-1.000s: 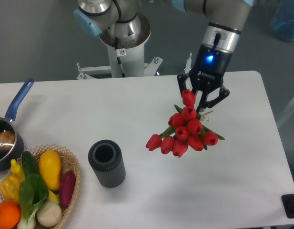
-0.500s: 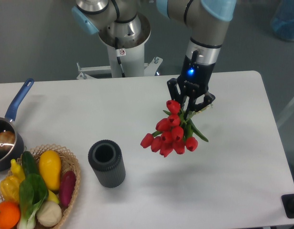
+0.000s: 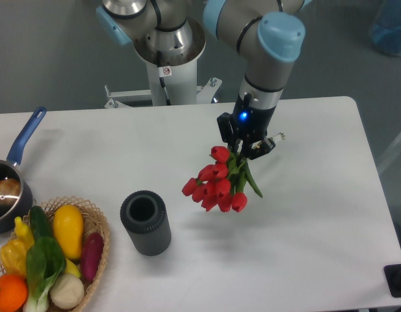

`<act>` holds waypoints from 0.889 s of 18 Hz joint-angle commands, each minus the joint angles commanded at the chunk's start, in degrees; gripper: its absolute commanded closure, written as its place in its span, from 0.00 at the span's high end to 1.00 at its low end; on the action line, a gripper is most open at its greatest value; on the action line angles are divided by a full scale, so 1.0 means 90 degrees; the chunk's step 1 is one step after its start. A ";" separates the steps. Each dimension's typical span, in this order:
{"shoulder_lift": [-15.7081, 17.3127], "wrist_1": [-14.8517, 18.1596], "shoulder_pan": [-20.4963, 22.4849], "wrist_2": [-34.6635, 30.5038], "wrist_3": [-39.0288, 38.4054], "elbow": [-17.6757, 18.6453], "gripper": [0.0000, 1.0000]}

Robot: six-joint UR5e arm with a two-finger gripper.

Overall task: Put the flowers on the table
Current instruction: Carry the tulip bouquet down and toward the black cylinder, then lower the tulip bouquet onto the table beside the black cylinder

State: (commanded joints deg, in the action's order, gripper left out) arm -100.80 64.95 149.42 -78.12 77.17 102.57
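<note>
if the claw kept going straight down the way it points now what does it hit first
Likely bare white table. The claw points down, shut on the flowers, which would touch first. The grey cylinder sits off to the side. Depth is hard to judge.

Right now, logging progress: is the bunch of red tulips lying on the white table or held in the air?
Held in the air: the hand grips the stems, the red tulips roughly sideways above the white table.
</note>
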 joint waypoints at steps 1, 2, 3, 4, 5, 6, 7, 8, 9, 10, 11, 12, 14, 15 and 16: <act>-0.0069 -0.0010 -0.0069 -0.0195 -0.0010 -0.0010 0.26; -0.0118 -0.0010 -0.0128 -0.0313 -0.0010 -0.0029 0.26; -0.0147 -0.0010 -0.0128 -0.0334 0.0000 -0.0029 0.26; -0.0167 -0.0020 -0.0138 -0.0334 0.0000 -0.0039 0.26; -0.0215 -0.0029 -0.0138 -0.0334 0.0000 -0.0039 0.26; -0.0283 -0.0039 -0.0148 -0.0334 -0.0010 -0.0059 0.26; -0.0381 -0.0039 -0.0196 -0.0344 -0.0010 -0.0097 0.26; -0.0450 -0.0049 -0.0254 -0.0354 -0.0010 -0.0117 0.26; -0.0470 -0.0049 -0.0265 -0.0354 0.0000 -0.0127 0.26; -0.0508 -0.0059 -0.0265 -0.0354 0.0000 -0.0127 0.27; -0.0576 -0.0059 -0.0265 -0.0354 0.0019 -0.0127 0.27; -0.0635 -0.0059 -0.0265 -0.0354 0.0020 -0.0127 0.28; -0.0743 -0.0068 -0.0265 -0.0354 0.0020 -0.0137 0.30; -0.0772 -0.0068 -0.0275 -0.0363 0.0020 -0.0137 0.30; -0.0811 -0.0068 -0.0265 -0.0354 0.0020 -0.0166 0.30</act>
State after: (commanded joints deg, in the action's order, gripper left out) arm -108.10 64.34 147.04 -81.30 77.34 101.08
